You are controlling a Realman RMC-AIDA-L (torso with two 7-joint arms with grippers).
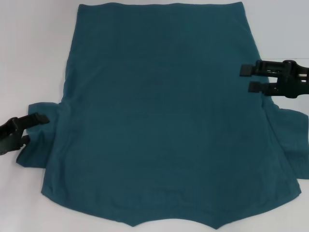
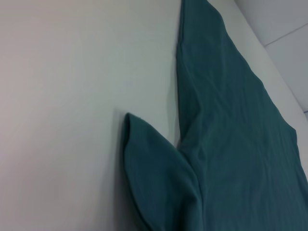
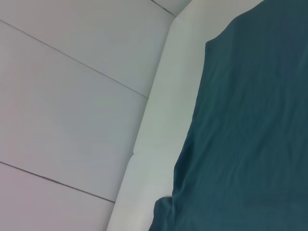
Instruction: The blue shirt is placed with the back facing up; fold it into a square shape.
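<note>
Shirt first: in the head view we record the blue shirt (image 1: 164, 121), a dark teal-blue short-sleeved garment of soft matte knit, spread flat on a white table (image 1: 34, 53) with a plain side up and no print showing. Its body runs from a straight edge at the far side to a broader, scalloped edge at the near side, and one short sleeve projects at each flank. We note faint creases across the cloth. We list the left gripper (image 1: 30, 129), black, at the left sleeve, its two fingers parted with cloth lying by them; it grips nothing. We list the right gripper (image 1: 251, 79), black, over the shirt's right edge above the right sleeve, its two fingers spread apart with nothing between them. In the left wrist view we catalogue the shirt (image 2: 240, 144) as a long teal panel on the pale table (image 2: 72, 96), with one rounded, folded-looking sleeve lobe standing out from its edge. In the right wrist view we catalogue the shirt (image 3: 245, 134), lightly rippled, lying to a table edge (image 3: 159, 120), beyond which we see grey floor tiles (image 3: 62, 120) with thin joint lines.
</note>
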